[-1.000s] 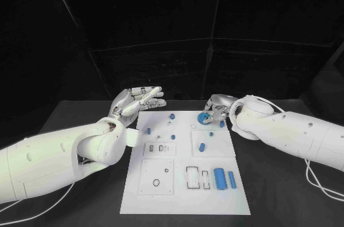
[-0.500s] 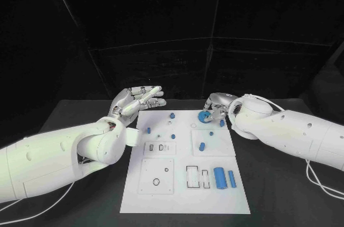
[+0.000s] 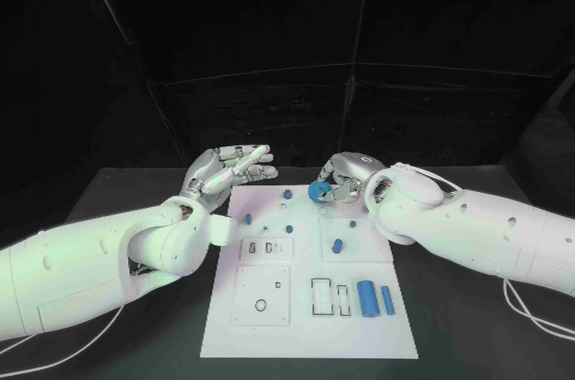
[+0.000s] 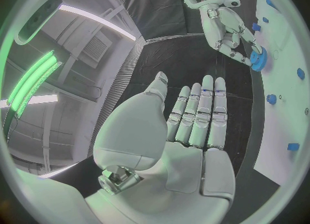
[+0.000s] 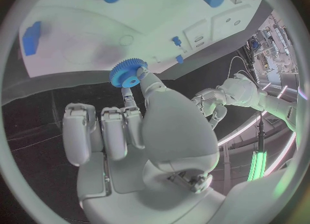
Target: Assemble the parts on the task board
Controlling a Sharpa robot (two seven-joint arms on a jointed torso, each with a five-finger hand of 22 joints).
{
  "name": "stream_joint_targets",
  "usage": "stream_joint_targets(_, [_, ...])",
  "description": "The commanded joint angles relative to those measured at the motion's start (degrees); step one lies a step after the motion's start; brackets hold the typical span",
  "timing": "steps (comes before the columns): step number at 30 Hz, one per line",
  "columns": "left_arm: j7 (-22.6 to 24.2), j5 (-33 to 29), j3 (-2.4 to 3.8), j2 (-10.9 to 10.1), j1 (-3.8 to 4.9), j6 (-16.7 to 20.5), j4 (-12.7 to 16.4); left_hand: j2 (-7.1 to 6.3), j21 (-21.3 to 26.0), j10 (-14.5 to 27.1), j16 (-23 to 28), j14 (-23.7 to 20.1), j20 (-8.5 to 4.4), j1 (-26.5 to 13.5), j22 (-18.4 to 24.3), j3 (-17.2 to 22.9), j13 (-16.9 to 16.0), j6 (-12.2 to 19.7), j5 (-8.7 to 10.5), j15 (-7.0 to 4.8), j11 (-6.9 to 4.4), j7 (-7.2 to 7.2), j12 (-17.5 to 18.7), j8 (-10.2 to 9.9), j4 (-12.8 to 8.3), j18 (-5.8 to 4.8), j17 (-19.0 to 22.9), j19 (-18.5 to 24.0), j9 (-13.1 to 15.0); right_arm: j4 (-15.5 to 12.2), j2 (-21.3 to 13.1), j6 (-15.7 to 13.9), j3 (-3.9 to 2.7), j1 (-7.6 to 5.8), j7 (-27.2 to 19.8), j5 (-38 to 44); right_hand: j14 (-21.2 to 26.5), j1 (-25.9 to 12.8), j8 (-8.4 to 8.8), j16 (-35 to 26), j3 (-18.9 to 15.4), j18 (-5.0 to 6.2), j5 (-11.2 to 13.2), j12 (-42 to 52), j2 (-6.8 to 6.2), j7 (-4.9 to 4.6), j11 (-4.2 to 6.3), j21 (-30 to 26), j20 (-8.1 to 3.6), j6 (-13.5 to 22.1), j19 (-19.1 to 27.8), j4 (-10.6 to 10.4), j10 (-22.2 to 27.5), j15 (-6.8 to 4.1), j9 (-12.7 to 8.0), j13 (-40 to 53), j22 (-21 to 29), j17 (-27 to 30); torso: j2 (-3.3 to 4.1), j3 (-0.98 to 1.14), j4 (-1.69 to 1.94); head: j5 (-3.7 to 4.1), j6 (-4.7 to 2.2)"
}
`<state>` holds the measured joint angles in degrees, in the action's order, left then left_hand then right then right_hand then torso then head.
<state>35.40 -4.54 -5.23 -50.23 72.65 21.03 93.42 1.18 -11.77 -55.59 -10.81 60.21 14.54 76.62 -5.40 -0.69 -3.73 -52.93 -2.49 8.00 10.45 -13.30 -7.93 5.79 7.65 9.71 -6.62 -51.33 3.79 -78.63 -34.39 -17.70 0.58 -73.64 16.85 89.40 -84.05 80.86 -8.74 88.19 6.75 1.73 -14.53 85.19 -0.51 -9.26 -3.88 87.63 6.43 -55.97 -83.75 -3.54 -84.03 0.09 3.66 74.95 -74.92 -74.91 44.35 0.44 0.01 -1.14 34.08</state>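
Note:
The white task board lies in the middle of the black table. My right hand hovers over the board's far edge and pinches a blue toothed gear between thumb and a finger. My left hand is held up off the board's far left corner, palm open, fingers straight and apart, holding nothing. Small blue pegs stand on the board's far part, a blue oblong piece lies mid-board, and two blue cylinders lie side by side at the near right.
The board carries raised square plates with slots and holes, one with a round hole at the near left and one with rectangular slots at the mid left. Black table surface runs around the board on all sides.
My right hand has carried the gear leftward along the board's far edge, from over the right plate toward the middle. The left hand has stayed in place.

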Motion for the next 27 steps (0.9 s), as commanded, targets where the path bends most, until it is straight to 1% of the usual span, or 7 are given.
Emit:
stream_joint_targets(1, [0.1, 0.34, 0.06, 0.01, 0.09, -1.0, 0.06, 0.52, 0.36, -0.15, 0.28, -0.3, 0.02, -0.08, 0.05, 0.08, 0.06, -0.1, -0.25, 0.25, 0.37, -0.48, 0.34, -0.34, -0.39, 0.69, 0.08, -0.29, -0.05, -0.99, 1.11, -3.41, -0.05, -0.14, 1.16, 3.49, -4.99, -0.89, 0.34, 0.13, 0.76, -0.51, 0.09, -0.17, -0.12, 0.83, 0.3, 0.39, -0.36, -1.36, -2.44, -0.12, -1.69, -0.5, 0.11, 8.73, -10.02, -10.71, 0.06, 0.03, 0.17, 0.18, -0.06])
stream_joint_targets(3, [0.09, 0.34, 0.06, -0.01, 0.09, -1.01, 0.05, 0.52, 0.36, -0.15, 0.28, -0.3, 0.02, -0.08, 0.05, 0.08, 0.06, -0.1, -0.25, 0.25, 0.37, -0.48, 0.34, -0.34, -0.39, 0.69, 0.08, -0.29, -0.05, -1.04, 2.16, -3.18, -0.03, -0.14, 1.12, 4.08, -4.98, -1.01, 0.42, 0.12, 0.97, -0.52, 0.31, -0.22, -0.19, 0.84, 0.3, 0.4, -0.37, -1.37, -2.45, -0.12, -1.67, -0.5, 0.11, 8.7, -10.03, -10.69, 0.04, -0.02, 0.08, 0.01, -0.01])
stream_joint_targets(7, [0.09, 0.34, 0.06, 0.03, 0.1, -1.03, 0.03, 0.53, 0.37, -0.15, 0.29, -0.31, 0.02, -0.1, 0.06, 0.07, 0.06, -0.1, -0.25, 0.25, 0.37, -0.48, 0.35, -0.35, -0.4, 0.69, 0.08, -0.29, -0.05, -0.36, 4.48, -2.68, 0.28, -0.13, 0.87, 5.01, -4.97, -1.07, 0.5, 0.08, 1.25, -0.53, 0.5, -0.25, -0.24, 0.85, 0.32, 0.42, -0.38, -1.41, -2.49, -0.08, -1.66, -0.51, 0.11, 8.69, -10.1, -10.62, 0.05, 0.02, 0.06, -0.09, 0.02])
stream_joint_targets(11, [0.1, 0.34, 0.07, 0.14, 0.1, -1.06, 0.0, 0.56, 0.41, -0.16, 0.34, -0.33, 0.03, -0.13, 0.08, 0.05, 0.05, -0.11, -0.25, 0.26, 0.37, -0.48, 0.37, -0.37, -0.41, 0.69, 0.09, -0.28, -0.05, 1.2, 6.91, -1.68, 1.13, -0.09, 0.69, 5.4, -4.97, -1.06, 0.54, 0.08, 1.46, -0.54, 0.6, -0.26, -0.3, 0.87, 0.33, 0.43, -0.39, -1.44, -2.51, 0.0, -1.66, -0.52, 0.12, 8.69, -10.12, -10.61, 0.03, 0.01, 0.13, -0.15, 0.08])
stream_joint_targets(15, [0.11, 0.34, 0.07, 0.22, 0.1, -1.08, -0.03, 0.56, 0.41, -0.16, 0.34, -0.33, 0.03, -0.13, 0.08, 0.05, 0.05, -0.11, -0.25, 0.26, 0.37, -0.48, 0.37, -0.37, -0.41, 0.69, 0.09, -0.28, -0.05, 2.81, 8.83, 0.15, 1.56, 0.2, 0.93, 5.58, -4.95, -1.21, 0.7, 0.04, 1.76, -0.55, 1.0, -0.37, -0.51, 0.81, 0.3, 0.45, -0.39, -1.39, -2.53, 0.09, -1.58, -0.51, 0.1, 8.59, -10.16, -10.52, 0.07, 0.04, 0.18, -0.14, 0.12])
stream_joint_targets(19, [0.13, 0.34, 0.07, 0.29, 0.1, -1.08, -0.05, 0.56, 0.41, -0.16, 0.34, -0.33, 0.03, -0.13, 0.08, 0.05, 0.05, -0.11, -0.25, 0.26, 0.37, -0.48, 0.37, -0.37, -0.41, 0.69, 0.09, -0.28, -0.05, 4.41, 10.5, 1.54, 1.77, 0.55, 0.99, 5.74, -4.93, -1.25, 0.78, 0.01, 1.92, -0.55, 1.14, -0.44, -0.59, 0.8, 0.29, 0.45, -0.39, -1.36, -2.53, 0.15, -1.52, -0.5, 0.1, 8.51, -10.16, -10.45, 0.05, 0.03, 0.03, -0.23, 0.2])
stream_joint_targets(27, [0.23, 0.34, 0.08, 0.37, 0.1, -1.04, -0.07, 0.62, 0.46, -0.18, 0.4, -0.35, 0.04, -0.19, 0.12, 0.01, 0.05, -0.13, -0.25, 0.27, 0.38, -0.48, 0.39, -0.39, -0.42, 0.69, 0.1, -0.27, -0.04, 7.0, 12.59, 3.1, 1.96, 0.96, 1.09, 6.06, -4.91, -1.31, 0.99, -0.04, 2.26, -0.52, 1.29, -0.65, -0.79, 0.72, 0.24, 0.4, -0.38, -1.2, -2.44, 0.3, -1.34, -0.48, 0.07, 8.3, -10.05, -10.35, 0.03, 0.05, 0.06, -0.26, 0.33])
